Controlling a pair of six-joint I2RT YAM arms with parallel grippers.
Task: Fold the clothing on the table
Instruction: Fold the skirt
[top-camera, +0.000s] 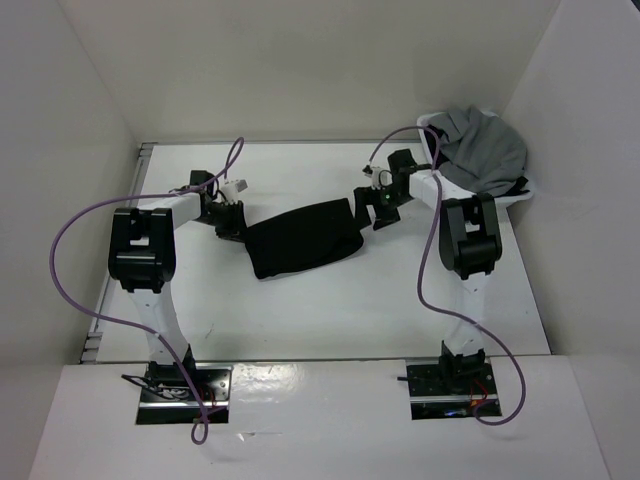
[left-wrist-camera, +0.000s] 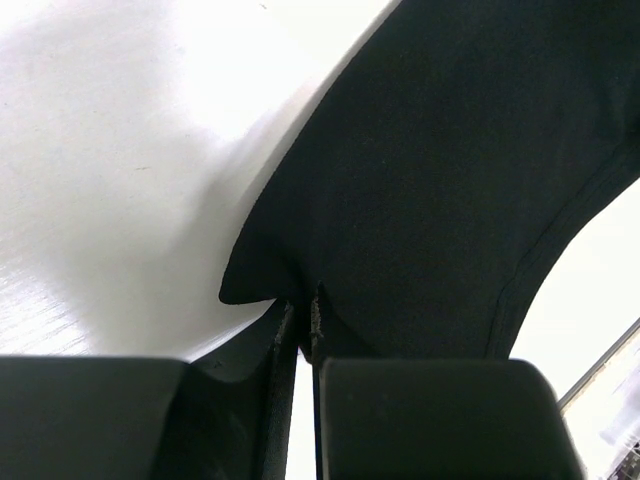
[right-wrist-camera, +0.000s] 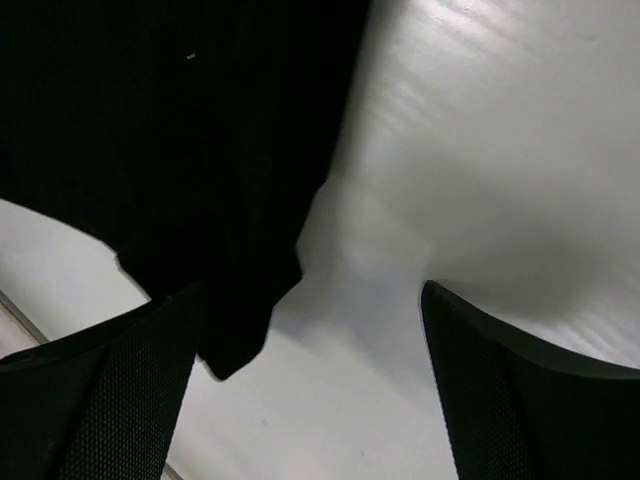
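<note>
Two ends: grasping step, clothing (top-camera: 305, 240) held left only.
Left claw (left-wrist-camera: 302, 312): pinching a corner.
Right claw (right-wrist-camera: 312, 300): spread, corner inside it.
Next: I'd close right, then lift both.

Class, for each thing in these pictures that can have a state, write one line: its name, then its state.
clothing, lying flat on the table, left end pinched
left gripper, shut on the clothing
right gripper, open, down at the clothing's right end
grey garment, heaped over the basket
basket, at the table's far right corner, mostly covered by the grey garment
</note>
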